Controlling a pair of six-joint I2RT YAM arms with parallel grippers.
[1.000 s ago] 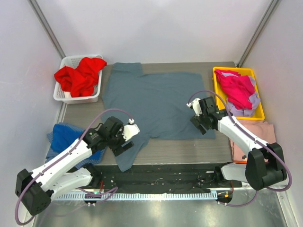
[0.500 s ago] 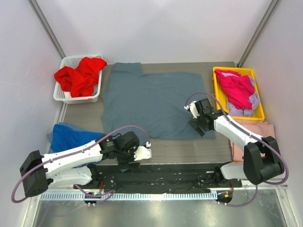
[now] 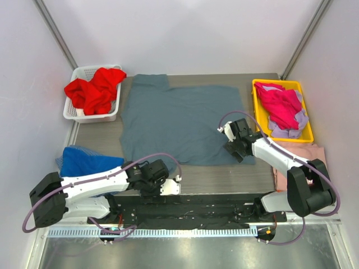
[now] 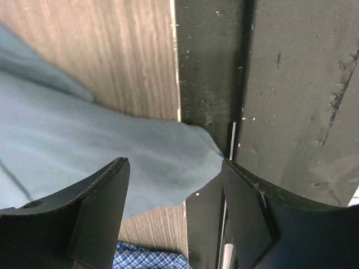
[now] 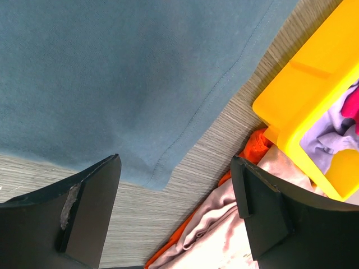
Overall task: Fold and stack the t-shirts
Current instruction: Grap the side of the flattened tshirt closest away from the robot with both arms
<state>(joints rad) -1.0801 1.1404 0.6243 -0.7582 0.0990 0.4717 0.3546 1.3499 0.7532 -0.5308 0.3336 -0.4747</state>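
- Laundry far left: red shirt [image 3: 94, 89] heaped in white basket [image 3: 90, 116]; royal blue shirt [image 3: 84, 162] below it, waiting.
- Left gripper [image 4: 174, 168]: fingers wide apart, gripping nothing; sleeve tip of the spread-out grey shirt [image 4: 84, 162] lies between them, spilling off the table [image 4: 134, 56]; best to drop low and pinch cloth alone.
- Right gripper [image 5: 175, 161]: spread wide, empty, over the hem corner; take it squarely so both ends lift level.
- Far right: magenta shirt [image 3: 280, 106] in yellow bin [image 3: 277, 82].
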